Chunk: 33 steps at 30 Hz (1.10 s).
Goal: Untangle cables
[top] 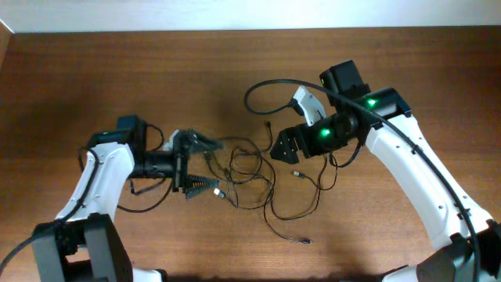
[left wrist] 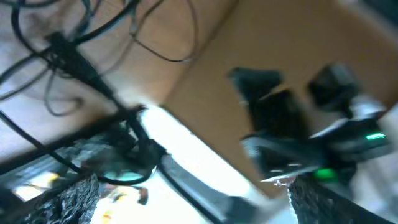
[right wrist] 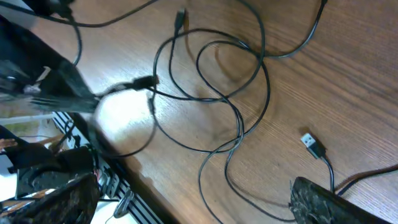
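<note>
**Q:** Entry one, the left arm. Pose?

**A:** Left arm [top: 106,176]: enters from the lower left edge of the table [top: 156,70], forearm about level and pointing right. Left gripper [top: 205,164]: turned on its side, one finger up-table and one down-table. Jaws wide apart, nothing clamped.

**Q:** Entry two, the right arm?

**A:** Right arm [top: 407,157]: rises from the lower right corner, bends at the lit joint and reaches left toward the centre. Right gripper [top: 280,147]: points down and left at the wood. In the right wrist view its fingers [right wrist: 323,202] sit at the two bottom corners. Jaws apart, holding nothing.

**Q:** Entry three, the cables?

**A:** Cables [top: 250,176]: thin black cords in a loose knot of overlapping loops, flat on the table between the two grippers.
- The left fringe of the knot reaches the mouth of the left jaws. The left wrist view is blurred, so I cannot tell whether a cord touches a finger.
- The right gripper stands just beside the upper right edge of the knot.

**Q:** Any loose ends?

**A:** Several, among them:
- Trailing plug [top: 304,240]: down-table at the end of a long strand, well apart from both grippers.
- Flat metal plug [right wrist: 313,144]: on the wood just ahead of one right finger, not between the jaws. The main loops lie farther out in front of the opening.
</note>
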Motion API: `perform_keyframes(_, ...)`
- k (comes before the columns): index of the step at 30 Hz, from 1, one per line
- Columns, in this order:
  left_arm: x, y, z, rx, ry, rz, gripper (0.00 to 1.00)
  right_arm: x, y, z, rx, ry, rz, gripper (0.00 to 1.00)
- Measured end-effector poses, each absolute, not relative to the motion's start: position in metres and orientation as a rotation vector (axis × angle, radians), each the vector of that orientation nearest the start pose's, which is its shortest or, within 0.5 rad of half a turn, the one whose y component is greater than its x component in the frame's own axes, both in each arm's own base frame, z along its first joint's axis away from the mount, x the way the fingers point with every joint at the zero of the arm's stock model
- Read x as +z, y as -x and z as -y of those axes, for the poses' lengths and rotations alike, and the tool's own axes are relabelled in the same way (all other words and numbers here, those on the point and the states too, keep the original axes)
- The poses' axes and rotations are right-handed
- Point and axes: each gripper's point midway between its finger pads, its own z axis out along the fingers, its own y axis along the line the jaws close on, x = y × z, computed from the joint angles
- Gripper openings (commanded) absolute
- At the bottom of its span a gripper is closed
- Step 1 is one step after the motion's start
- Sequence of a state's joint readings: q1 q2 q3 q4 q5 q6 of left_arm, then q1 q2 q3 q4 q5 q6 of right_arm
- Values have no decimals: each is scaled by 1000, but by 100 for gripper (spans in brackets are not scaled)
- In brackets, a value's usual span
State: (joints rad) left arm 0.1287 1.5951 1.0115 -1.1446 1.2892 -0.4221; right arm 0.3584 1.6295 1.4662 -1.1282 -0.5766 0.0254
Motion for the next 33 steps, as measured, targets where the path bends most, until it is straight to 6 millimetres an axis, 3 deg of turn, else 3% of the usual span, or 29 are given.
perform_keyframes(2,167,-268,123,-1997,1134,-2626,99,185,-289,-207,894,584,-2805,98)
perform_keyframes(4,126,-258,100,-1577,1369,-2812,99,183,-288,-205,873,582,-2818,98)
perform_keyframes(6,90,-236,68,-1054,1570,-2965,99,182,-288,-203,855,579,-2826,98)
perform_keyframes(9,75,-195,39,-542,1702,-3110,99,182,-288,-202,850,580,-2827,98)
perform_keyframes(11,79,-176,35,-430,1743,-3176,99,181,-288,-202,847,580,-2829,99)
perform_keyframes(13,89,-161,43,-454,1782,-3242,100,181,-288,-202,845,578,-2831,98)
perform_keyframes(14,97,-158,53,-565,1791,-3269,99,181,-288,-202,844,579,-2831,98)
perform_keyframes(17,122,-173,89,-1180,1563,-3239,99,180,-289,-200,828,576,-2834,98)
perform_keyframes(20,156,-211,120,-1804,1141,-2937,99,179,-290,-199,814,576,-2836,98)
perform_keyframes(22,182,-237,129,-2087,970,-2657,99,179,-290,-198,811,574,-2837,98)
perform_keyframes(23,191,-245,128,-2159,974,-2568,99,179,-290,-198,811,568,-2839,98)
perform_keyframes(25,202,-261,116,-2258,1096,-2406,99,179,-291,-197,812,548,-2845,98)
perform_keyframes(27,199,-275,93,-2253,1322,-2305,99,179,-294,-192,810,491,-2858,98)
perform_keyframes(31,161,-287,53,-1937,1758,-2309,99,178,-301,-175,806,362,-2883,98)
perform_keyframes(33,150,-298,39,-1828,1765,-2292,99,178,-306,-168,804,315,-2886,98)
